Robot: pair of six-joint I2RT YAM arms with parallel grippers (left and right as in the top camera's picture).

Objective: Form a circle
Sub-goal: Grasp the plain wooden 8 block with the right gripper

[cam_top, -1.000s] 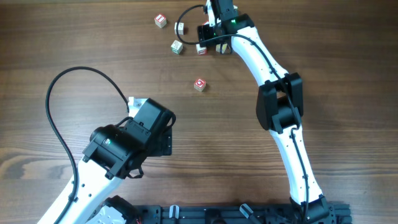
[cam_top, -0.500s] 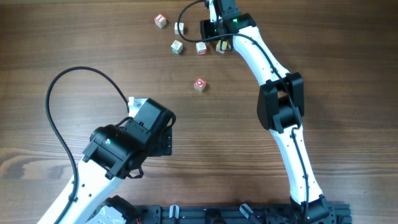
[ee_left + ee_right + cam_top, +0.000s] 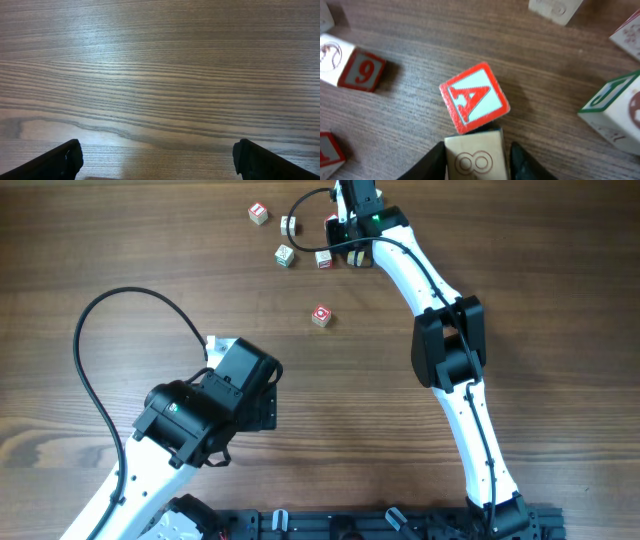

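Note:
Several small pale wooden letter cubes lie loosely grouped at the far side of the table, among them a red-marked cube [image 3: 259,213], a green-marked cube [image 3: 285,255] and a lone red cube [image 3: 320,315] nearer the middle. They form no ring. My right gripper [image 3: 338,226] hovers within the group. In the right wrist view my right gripper [image 3: 476,161] is shut on a pale cube engraved "8" [image 3: 476,152], which touches a red "A" cube [image 3: 474,97]. My left gripper [image 3: 160,162] stands wide open over bare wood, holding nothing.
Around the held cube lie a red "9" cube [image 3: 362,72], a green-edged cube [image 3: 615,112] and a pale cube [image 3: 555,7]. The left arm [image 3: 215,405] and its black cable [image 3: 100,310] occupy the near left. The right arm [image 3: 445,345] spans the right side.
The right gripper's jaws have narrowed onto the "8" cube, and the gripper has shifted slightly toward the near edge. The left arm and the loose cubes have not moved.

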